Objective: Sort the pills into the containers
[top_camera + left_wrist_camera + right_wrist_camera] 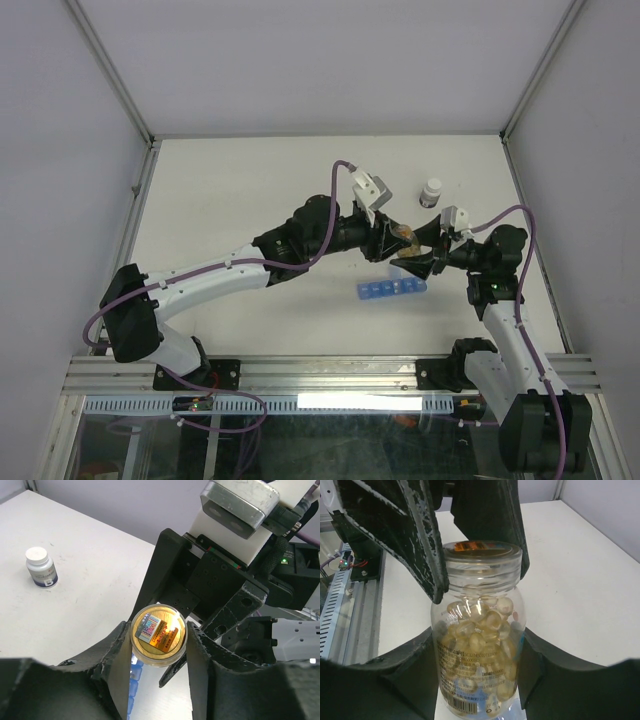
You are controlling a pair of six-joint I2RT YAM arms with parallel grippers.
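Barely started: pill bottle capped, only white pills sorted yet

Other pills (485, 620) sat inside the clear bottle (470, 680), pale gold capsules, none visible loose. The bottle was clamped between the right gripper (479, 640) fingers, held off the table (250, 180). Its cap (159, 635) sat between the left gripper (159, 627) fingers, which pressed it on both sides; looked like a grip for taking over the bottle. The blue organizer (391, 290) lay flat just below both sets of fingers. Couldn't tell whether its other compartments held anything, but one held white pills. A white-capped bottle (41, 567) stood well beyond the left fingertips. Remaining, by my read: uncap, tip out, distribute across compartments.
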